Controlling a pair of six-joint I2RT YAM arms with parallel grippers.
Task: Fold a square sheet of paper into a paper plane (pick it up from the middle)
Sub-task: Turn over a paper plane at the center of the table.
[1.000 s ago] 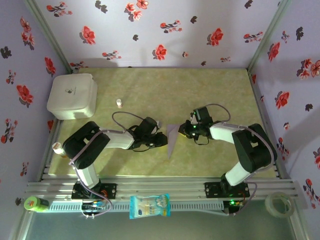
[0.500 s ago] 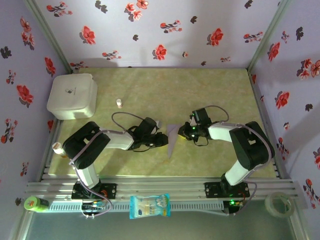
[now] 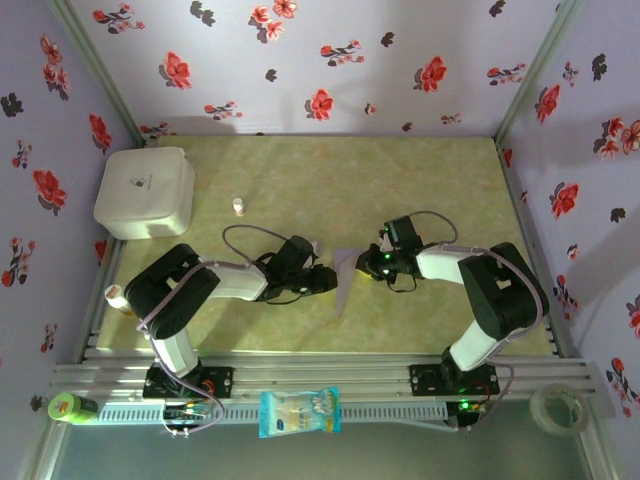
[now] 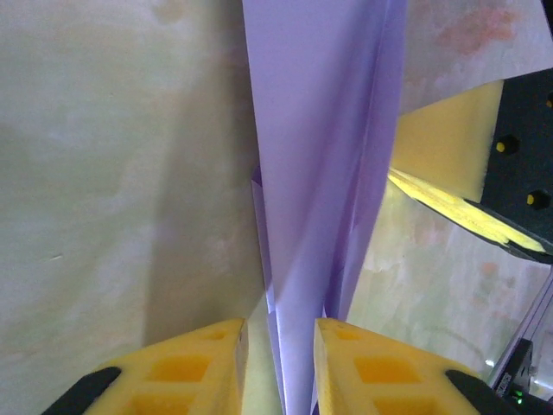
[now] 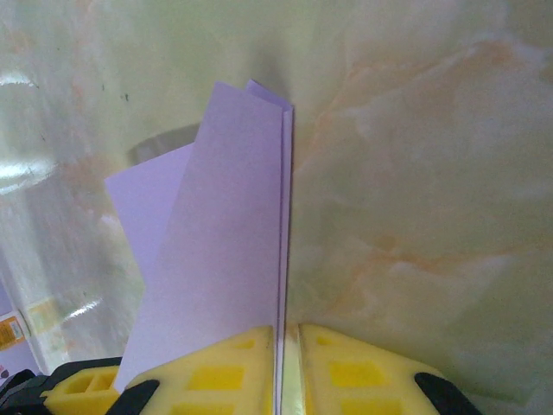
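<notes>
The pale-lilac paper plane (image 3: 343, 278) stands on edge on the green table, between both grippers near the middle front. My left gripper (image 3: 325, 280) comes at it from the left. In the left wrist view the plane (image 4: 320, 173) runs up between the yellow fingers (image 4: 199, 363), which are apart; the left one is off the paper. My right gripper (image 3: 370, 263) reaches in from the right. In the right wrist view its jaws (image 5: 289, 328) are slightly apart around the folded edge of the plane (image 5: 225, 259). The right gripper's yellow finger (image 4: 441, 156) shows beyond the paper.
A white rounded box (image 3: 145, 190) sits at the back left, with a small white bottle (image 3: 238, 205) nearby. A blue-and-white packet (image 3: 298, 412) and a tape roll (image 3: 557, 408) lie on the front rail. Floral walls close in the table.
The right arm has shifted slightly toward the paper, and the plane's top edge moved a little with it. The left arm has barely moved.
</notes>
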